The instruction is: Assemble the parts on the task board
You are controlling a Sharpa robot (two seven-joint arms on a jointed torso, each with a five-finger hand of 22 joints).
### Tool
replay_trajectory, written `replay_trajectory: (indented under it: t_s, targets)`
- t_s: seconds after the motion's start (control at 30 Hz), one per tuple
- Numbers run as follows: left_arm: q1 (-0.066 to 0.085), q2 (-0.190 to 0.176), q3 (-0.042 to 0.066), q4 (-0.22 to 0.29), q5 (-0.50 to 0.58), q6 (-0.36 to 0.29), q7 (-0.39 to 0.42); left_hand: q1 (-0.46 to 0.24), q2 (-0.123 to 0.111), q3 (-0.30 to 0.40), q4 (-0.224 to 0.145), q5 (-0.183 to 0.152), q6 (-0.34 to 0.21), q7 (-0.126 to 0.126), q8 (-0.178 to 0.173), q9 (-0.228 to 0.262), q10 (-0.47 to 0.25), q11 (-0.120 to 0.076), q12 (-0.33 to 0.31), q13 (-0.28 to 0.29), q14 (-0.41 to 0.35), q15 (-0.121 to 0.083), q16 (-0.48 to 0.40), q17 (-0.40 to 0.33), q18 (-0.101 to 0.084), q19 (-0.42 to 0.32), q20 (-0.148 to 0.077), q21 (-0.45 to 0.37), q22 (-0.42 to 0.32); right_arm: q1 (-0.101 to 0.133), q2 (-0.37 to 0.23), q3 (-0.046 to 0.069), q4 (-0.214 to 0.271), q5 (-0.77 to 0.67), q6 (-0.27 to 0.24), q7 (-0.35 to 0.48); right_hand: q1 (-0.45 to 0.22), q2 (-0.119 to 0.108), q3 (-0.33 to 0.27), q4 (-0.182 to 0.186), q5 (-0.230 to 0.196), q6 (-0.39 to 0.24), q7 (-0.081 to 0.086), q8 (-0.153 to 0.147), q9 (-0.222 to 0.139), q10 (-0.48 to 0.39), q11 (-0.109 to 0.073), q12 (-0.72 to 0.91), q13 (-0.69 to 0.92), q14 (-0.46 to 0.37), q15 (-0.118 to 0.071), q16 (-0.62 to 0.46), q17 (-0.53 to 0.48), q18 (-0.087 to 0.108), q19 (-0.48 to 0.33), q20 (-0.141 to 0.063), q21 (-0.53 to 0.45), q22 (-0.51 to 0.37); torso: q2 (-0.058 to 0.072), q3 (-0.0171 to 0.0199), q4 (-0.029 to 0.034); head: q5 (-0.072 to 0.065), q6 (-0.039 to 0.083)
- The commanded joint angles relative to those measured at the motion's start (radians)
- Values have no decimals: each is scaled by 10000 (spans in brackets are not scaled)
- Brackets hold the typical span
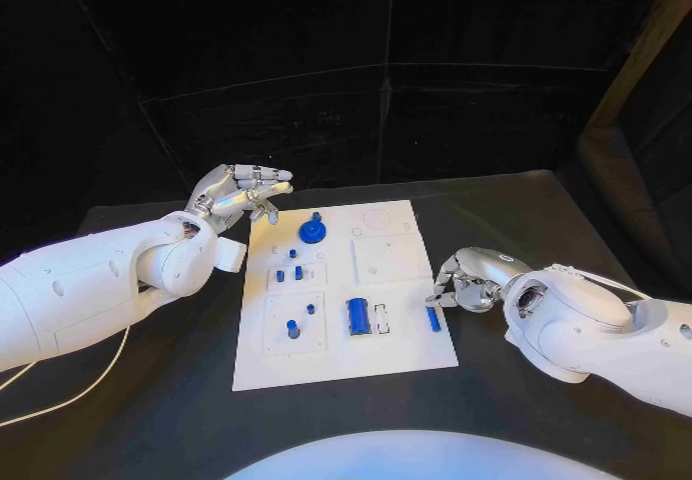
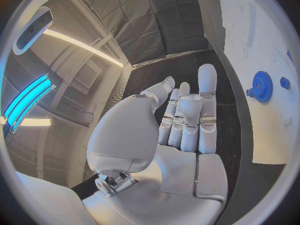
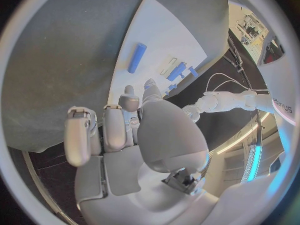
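Note:
The white task board (image 1: 411, 345) lies in the middle of the table. At its far end stands a blue gear (image 1: 312, 232), with several small blue pegs (image 1: 293, 272) nearer to me and a blue block (image 1: 356, 317) beside a slot. A blue cylinder (image 1: 433, 318) lies flat near the board's right edge. My right hand (image 1: 459, 285) hovers just beyond that cylinder with bent fingers and holds nothing; the right wrist view has the cylinder (image 3: 137, 58) apart from the fingertips (image 3: 128, 102). My left hand (image 1: 238, 192) is raised off the board's far left corner, fingers together and empty. The gear (image 2: 262, 86) sits beside it.
A white cable (image 1: 58, 400) trails over the table at the near left. Black curtains close off the back. Bare black table surrounds the board (image 2: 250, 45) on both sides.

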Motion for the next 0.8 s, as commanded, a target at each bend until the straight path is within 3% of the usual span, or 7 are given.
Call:
replay_trajectory:
  t_s: [0.03,0.3,0.8]
  targets:
    - [7,8,-5,1,36,59,46,-8,72,-54,-1,-5,-60,24,60,-5,-92,-3,23,18,-87,7,23,-11,126,-39,0,-68,-11,-15,99,-3,-81,-536,840,-405,-129,-19,-108,31,-55,94,-22,12,27,72,-11,34,18,322,30,25,23,-12,257,58,23,1667,11,3,28,-2,-3]
    - [3,-8,-40,-1,36,68,38,-9,72,-56,-1,-4,-60,24,61,-5,-93,-3,25,18,-87,8,25,-9,126,-39,0,-69,-11,-139,327,-8,-274,-590,1596,-625,-198,-69,-220,121,-154,125,-38,31,47,69,-23,12,6,316,19,10,7,-10,250,46,16,1660,9,-11,4,-15,-41]
    - [-1,-15,-57,-6,36,91,39,-9,72,-56,-1,-4,-60,24,61,-5,-93,-3,25,18,-87,8,25,-9,126,-39,0,-69,-11,-322,730,-10,-425,-665,2029,-703,56,-38,-204,33,-28,143,-55,55,77,47,-43,-22,-8,310,1,-5,-1,-6,237,28,2,1649,15,-17,21,-22,-64]
